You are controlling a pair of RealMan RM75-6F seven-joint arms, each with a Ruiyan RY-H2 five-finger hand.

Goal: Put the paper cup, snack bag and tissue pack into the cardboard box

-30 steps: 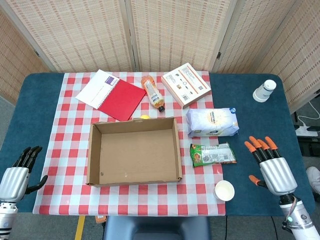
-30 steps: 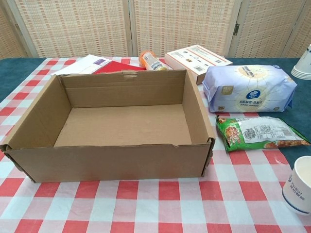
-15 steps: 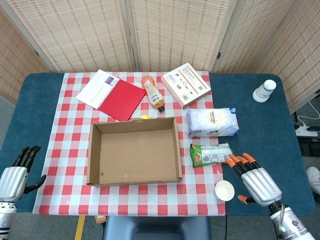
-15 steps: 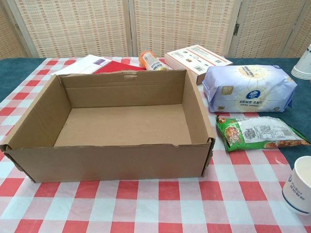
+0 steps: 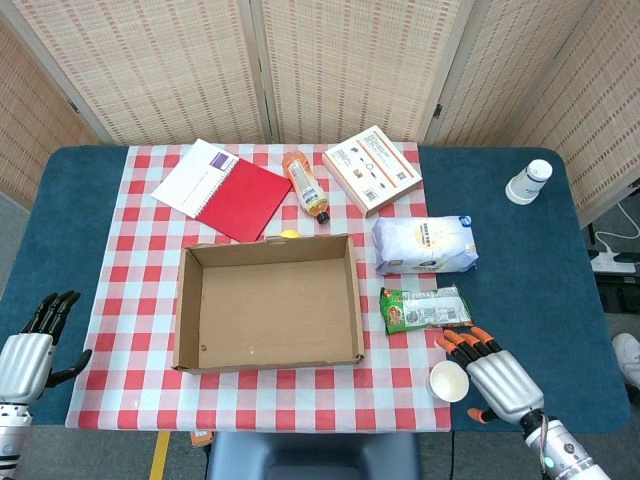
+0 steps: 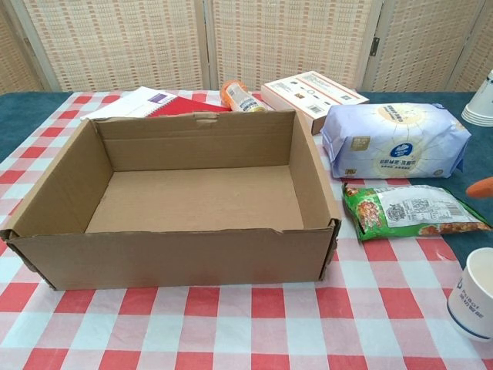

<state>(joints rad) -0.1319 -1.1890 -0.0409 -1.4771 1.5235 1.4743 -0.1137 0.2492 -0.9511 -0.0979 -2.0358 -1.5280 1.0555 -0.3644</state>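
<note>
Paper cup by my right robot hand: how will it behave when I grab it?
The paper cup stands upright, open and apparently empty, so it is probably light and apt to tip if nudged. Its thin wall likely crushes under a firm squeeze. The right robot hand, open beside it, should probably close gently.

The right hand (image 5: 495,378) moves left and nearer, from the blue cloth to just beside the cup (image 5: 448,380).
</note>
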